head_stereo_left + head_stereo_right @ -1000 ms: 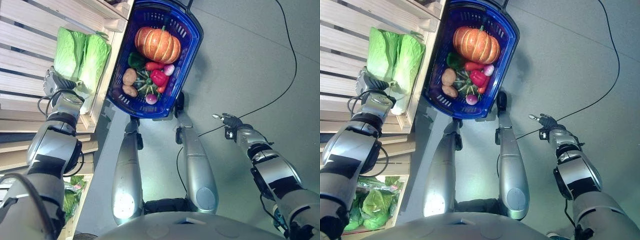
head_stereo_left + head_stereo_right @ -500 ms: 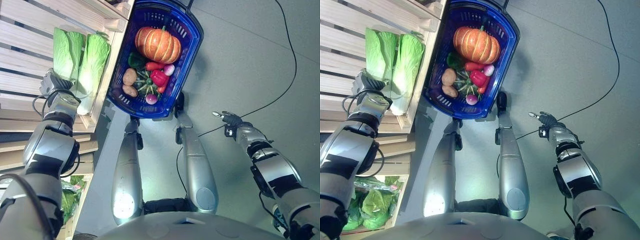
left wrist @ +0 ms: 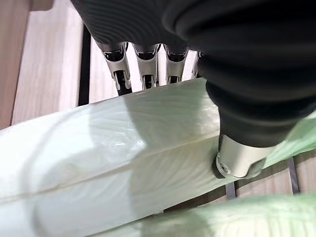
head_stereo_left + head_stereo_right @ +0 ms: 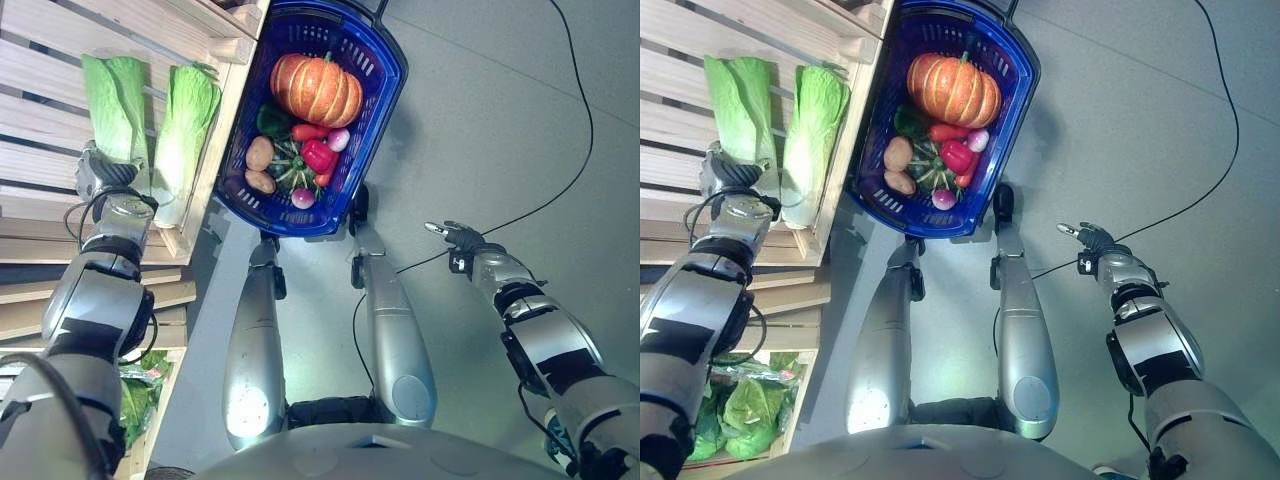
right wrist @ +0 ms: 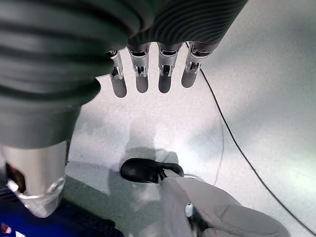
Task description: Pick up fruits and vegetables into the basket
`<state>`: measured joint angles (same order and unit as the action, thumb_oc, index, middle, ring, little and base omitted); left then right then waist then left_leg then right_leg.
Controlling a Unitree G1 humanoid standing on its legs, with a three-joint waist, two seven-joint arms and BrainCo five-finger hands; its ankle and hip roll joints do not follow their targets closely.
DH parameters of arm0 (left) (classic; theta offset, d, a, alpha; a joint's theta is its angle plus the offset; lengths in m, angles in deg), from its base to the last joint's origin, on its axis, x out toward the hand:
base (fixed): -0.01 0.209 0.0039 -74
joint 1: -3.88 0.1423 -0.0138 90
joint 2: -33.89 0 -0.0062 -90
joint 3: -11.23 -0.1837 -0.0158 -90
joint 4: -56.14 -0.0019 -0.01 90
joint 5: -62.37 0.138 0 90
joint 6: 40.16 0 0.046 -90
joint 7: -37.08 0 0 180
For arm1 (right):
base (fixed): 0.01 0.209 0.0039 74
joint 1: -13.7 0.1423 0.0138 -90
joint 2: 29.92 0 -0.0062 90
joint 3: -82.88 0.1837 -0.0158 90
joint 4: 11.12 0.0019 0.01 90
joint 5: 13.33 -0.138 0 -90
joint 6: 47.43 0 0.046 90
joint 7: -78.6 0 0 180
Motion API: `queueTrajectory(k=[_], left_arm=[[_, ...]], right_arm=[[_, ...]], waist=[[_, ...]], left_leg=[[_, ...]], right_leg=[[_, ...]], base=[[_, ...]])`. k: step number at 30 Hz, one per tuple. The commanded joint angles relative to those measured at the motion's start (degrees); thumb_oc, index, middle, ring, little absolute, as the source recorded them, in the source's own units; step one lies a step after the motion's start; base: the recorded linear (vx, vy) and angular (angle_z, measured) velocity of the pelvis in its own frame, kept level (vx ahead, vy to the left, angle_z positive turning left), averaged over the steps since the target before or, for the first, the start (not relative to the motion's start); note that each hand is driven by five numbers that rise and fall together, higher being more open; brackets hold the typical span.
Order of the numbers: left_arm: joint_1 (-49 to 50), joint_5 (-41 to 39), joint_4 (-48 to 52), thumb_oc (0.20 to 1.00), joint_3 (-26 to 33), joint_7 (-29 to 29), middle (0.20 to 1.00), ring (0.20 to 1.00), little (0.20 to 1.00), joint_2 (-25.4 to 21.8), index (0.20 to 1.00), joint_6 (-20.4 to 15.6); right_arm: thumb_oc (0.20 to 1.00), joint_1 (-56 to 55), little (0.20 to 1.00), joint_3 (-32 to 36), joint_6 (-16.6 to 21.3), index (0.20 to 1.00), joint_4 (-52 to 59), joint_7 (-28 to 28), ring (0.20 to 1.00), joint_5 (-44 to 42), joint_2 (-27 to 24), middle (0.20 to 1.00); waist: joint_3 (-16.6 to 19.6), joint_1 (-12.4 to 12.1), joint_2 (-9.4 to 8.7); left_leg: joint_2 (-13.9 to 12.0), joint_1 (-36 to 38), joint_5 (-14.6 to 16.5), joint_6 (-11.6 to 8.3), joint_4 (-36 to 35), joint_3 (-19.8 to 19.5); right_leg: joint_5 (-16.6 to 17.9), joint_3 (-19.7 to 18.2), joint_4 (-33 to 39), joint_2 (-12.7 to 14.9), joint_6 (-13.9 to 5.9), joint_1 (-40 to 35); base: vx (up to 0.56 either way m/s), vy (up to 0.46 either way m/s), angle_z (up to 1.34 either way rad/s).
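Two cabbages: they lie side by side on the wooden shelf (image 4: 40,60) at the upper left of the frame, a slat's gap between them
Left cabbage (image 4: 115,105): pale green, long, its white stalk end pointing down the frame into the left hand
Right cabbage (image 4: 185,135): free of the hand, just beside the shelf's raised edge, near the basket
Left hand (image 4: 100,175): at the left edge of the frame on the shelf; fingers (image 3: 118,69) go over the far side of the left cabbage and the thumb presses its near side, so the hand is clamped round the stalk end
Right hand (image 4: 455,235): right of centre, hanging over the grey floor (image 4: 480,120), well apart from the basket; fingers straight and relaxed, holding nothing
Basket (image 4: 385,85): blue plastic, top centre of the frame, standing on the floor just beside the shelf
Basket contents: an orange pumpkin (image 4: 315,88) at the far end; below it a red pepper (image 4: 318,156), two brown potatoes (image 4: 259,153), a dark green striped squash (image 4: 285,165) and a few small pink and red pieces I cannot tell apart
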<state>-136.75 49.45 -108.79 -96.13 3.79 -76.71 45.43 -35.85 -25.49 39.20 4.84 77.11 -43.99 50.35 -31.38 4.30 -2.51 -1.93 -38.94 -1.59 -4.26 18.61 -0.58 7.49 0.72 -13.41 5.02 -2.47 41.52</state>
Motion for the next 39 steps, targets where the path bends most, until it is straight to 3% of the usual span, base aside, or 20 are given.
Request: queueTrajectory(k=[1,9,17,20,25,31,39], left_arm=[[3.29,-3.85,3.93,0.2,5.43,-4.55,0.2,0.2,0.2,1.72,0.2,-8.05],[6.86,2.17,16.65,0.2,8.36,-12.53,0.2,0.2,0.2,2.74,0.2,-16.63],[8.14,12.08,29.04,0.2,5.22,-15.02,0.2,0.2,0.2,2.25,0.2,-20.73],[8.05,14.91,32.5,0.2,4.06,-14.35,0.2,0.2,0.2,1.78,0.2,-20.91],[6.71,20.47,37.33,0.2,1.06,-12.91,0.2,0.2,0.2,-0.01,0.2,-18.15],[6.66,23.75,43.87,0.2,-1.81,-9.24,0.2,0.2,0.2,-2.19,0.2,-18.4],[7.25,25.33,51.01,0.2,-4.81,-2.14,0.2,0.2,0.2,-3.04,0.2,-19.16]], right_arm=[[1.0,-4.75,1.0,0.62,2.41,1.0,0.68,1.05,1.0,-2.85,-1.51,1.0],[1.0,-5.72,1.0,2.66,7.66,1.0,5.25,2.72,1.0,-7.05,-1.04,1.0],[1.0,-7.15,1.0,4.31,12.87,1.0,15.08,5.07,1.0,-10.75,-1.22,1.0],[1.0,-8.0,1.0,4.99,14.54,1.0,18.31,6.0,1.0,-10.96,-1.31,1.0],[1.0,-8.44,1.0,6.17,16.95,1.0,25.08,9.68,1.0,-11.04,-1.6,1.0],[1.0,-9.76,1.0,7.05,20.2,1.0,34.18,14.11,1.0,-10.01,-1.88,1.0],[1.0,-10.94,1.0,7.53,23.22,1.0,45.76,13.83,1.0,-8.01,-1.74,1.0]], waist=[[1.59,-1.55,0.77],[1.59,-2.95,0.59],[1.59,-3.16,0.47],[1.59,-3.16,0.48],[1.59,-2.8,0.71],[1.59,-2.12,1.4],[1.59,-1.35,2.13]], left_leg=[[2.92,0.18,0.01,0.27,-1.83,0.02],[3.38,0.65,-0.19,0.54,-2.72,-0.68],[3.34,0.87,-0.05,0.43,-3.09,-0.42],[3.3,1.01,0.04,0.51,-3.32,-0.19],[3.3,1.31,-0.01,0.5,-3.76,0.16],[3.36,1.5,-0.01,0.52,-4.19,0.63],[3.48,1.73,-0.22,0.56,-4.84,1.17]], right_leg=[[-8.01,2.51,-4.21,-3.28,-0.02,-2.97],[-7.76,3.39,-3.67,-3.1,-0.02,-3.62],[-7.6,3.67,-3.54,-3.08,-0.25,-3.89],[-7.47,3.76,-3.42,-3.02,-0.38,-3.92],[-7.15,3.77,-3.01,-2.9,-0.66,-4.15],[-6.83,3.66,-2.66,-2.66,-0.98,-4.07],[-6.3,3.56,-1.96,-2.26,-1.58,-4.06]], base=[[0.01,-0.046,0.01],[0.0,-0.057,0.06],[0.0,-0.011,0.01],[0.0,0.0,0.0],[0.0,0.0,0.0],[0.0,0.006,0.0],[0.0,0.008,0.0]])
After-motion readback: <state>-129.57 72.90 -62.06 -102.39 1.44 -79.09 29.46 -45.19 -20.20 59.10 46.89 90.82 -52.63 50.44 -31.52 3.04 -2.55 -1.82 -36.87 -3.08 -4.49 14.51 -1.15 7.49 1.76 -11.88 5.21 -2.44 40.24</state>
